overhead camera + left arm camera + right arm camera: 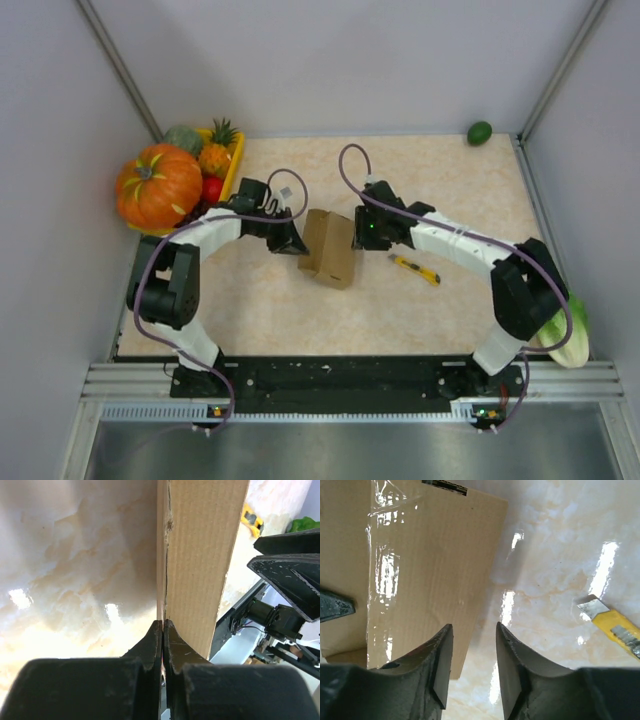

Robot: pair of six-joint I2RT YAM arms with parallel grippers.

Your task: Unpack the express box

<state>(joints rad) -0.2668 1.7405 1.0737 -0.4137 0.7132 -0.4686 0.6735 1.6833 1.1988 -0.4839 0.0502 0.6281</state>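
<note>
The express box [330,250] is a plain brown cardboard box lying in the middle of the table between both arms. My left gripper [296,240] is at its left side. In the left wrist view the jaws [163,623] are pressed together, their tips against the box [200,555] at the foot of an edge seam. I cannot tell whether any cardboard is pinched. My right gripper [358,235] is at the box's right side, open [474,630], with nothing between its fingers. The taped box face [430,555] lies just ahead and left of them.
A yellow utility knife [414,269] lies on the table right of the box [615,627]. A yellow fruit tray [237,160] with a pumpkin [158,186] stands at the back left. A green fruit [480,132] is at the back right, and leafy greens [565,335] at the right edge.
</note>
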